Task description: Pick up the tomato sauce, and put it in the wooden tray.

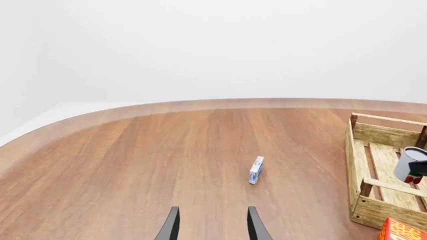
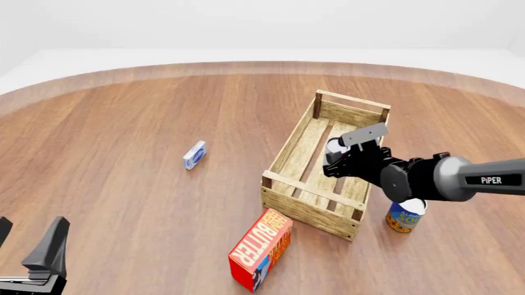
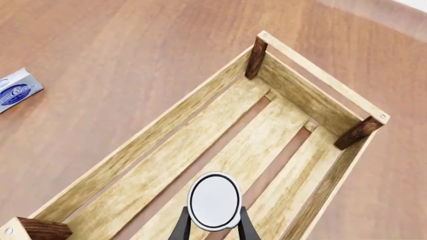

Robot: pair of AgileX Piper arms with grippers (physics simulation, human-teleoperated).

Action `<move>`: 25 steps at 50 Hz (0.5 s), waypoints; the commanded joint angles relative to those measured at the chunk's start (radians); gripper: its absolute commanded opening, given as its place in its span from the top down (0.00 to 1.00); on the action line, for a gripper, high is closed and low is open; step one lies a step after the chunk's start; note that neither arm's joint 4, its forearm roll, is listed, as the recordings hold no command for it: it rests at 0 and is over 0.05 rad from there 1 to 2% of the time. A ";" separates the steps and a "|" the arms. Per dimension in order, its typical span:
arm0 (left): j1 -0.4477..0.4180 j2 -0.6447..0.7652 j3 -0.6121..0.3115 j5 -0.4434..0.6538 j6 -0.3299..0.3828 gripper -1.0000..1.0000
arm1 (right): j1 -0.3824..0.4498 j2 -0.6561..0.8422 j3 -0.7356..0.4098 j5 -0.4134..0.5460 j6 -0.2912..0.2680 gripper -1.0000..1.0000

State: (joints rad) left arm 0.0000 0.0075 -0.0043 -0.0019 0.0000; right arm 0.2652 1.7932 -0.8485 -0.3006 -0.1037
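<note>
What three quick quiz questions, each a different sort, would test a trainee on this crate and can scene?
1. True or false: the tomato sauce rests on the table beside the wooden tray.
2. Which end effector grips the can? A) left end effector B) right end effector
3. Fill in: the boxed item nearest the tray's near corner is the red ____ box.

Key
1. False: it is held over the tray's slats.
2. B. The left one is open with nothing between its fingers.
3. Butter.

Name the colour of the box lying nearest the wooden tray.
The butter box is red and orange; front view shows it best.
</note>
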 commanded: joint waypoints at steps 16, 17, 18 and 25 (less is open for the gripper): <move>0.000 0.000 0.000 0.000 0.000 0.00 | -0.008 0.040 -0.007 -0.028 0.023 1.00; 0.000 0.000 0.000 0.000 0.000 0.00 | -0.009 0.043 -0.007 -0.029 0.022 1.00; 0.000 0.000 0.000 0.000 0.000 0.00 | -0.008 0.042 -0.005 -0.031 0.027 1.00; 0.000 0.000 0.000 0.000 0.000 0.00 | -0.013 0.041 0.000 -0.032 0.017 1.00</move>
State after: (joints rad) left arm 0.0000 0.0075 -0.0043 -0.0019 0.0000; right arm 0.2570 1.8314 -0.8514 -0.3246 -0.0985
